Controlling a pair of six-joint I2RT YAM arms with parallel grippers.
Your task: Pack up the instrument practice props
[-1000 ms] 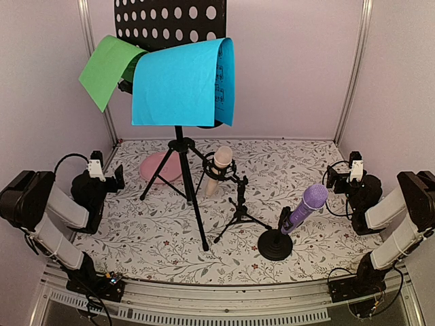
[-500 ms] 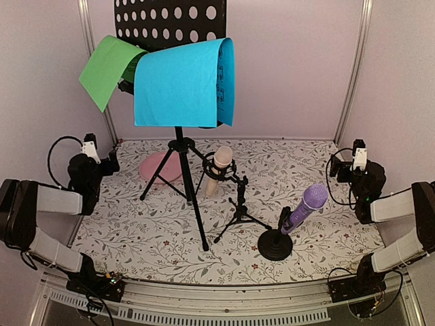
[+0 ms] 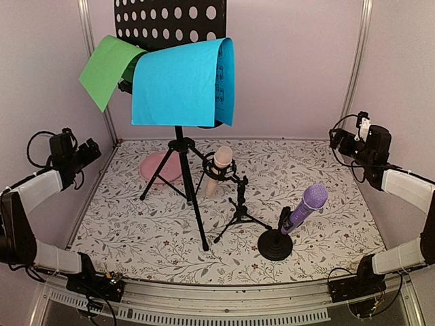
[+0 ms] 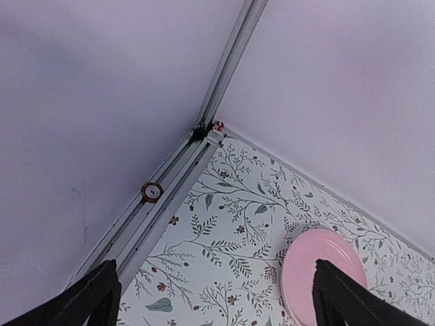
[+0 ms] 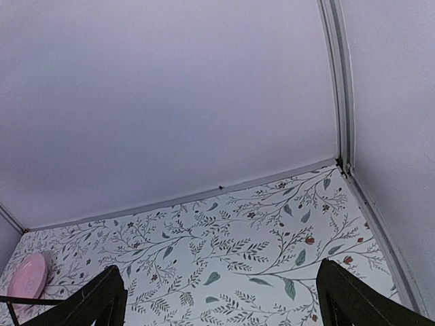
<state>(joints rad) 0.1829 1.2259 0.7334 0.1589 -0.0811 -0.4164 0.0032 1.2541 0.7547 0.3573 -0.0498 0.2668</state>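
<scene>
The black perforated music rack (image 3: 170, 19) stands on its tripod (image 3: 185, 183) at the back left. A green paper (image 3: 105, 68) and a blue paper (image 3: 180, 85) droop over its ledge. A beige microphone (image 3: 219, 166) sits in a small black tripod support (image 3: 239, 209). To its right, a purple microphone (image 3: 307, 205) leans in a round-base support (image 3: 275, 244). My left gripper (image 3: 92, 151) hovers open by the left wall, and its wrist view shows wide-apart fingers (image 4: 88, 299) over the mat. My right gripper (image 3: 338, 139) is raised by the right wall, fingers (image 5: 360, 302) spread, holding nothing.
A pink plate (image 3: 160, 166) lies on the floral mat behind the tripod's legs, and the pink plate (image 4: 323, 275) also shows beside my left gripper's right finger. White walls with metal corner rails (image 3: 353, 68) close in the back and sides.
Both arms have risen, the left also shifting slightly toward the left wall. The props have not moved.
</scene>
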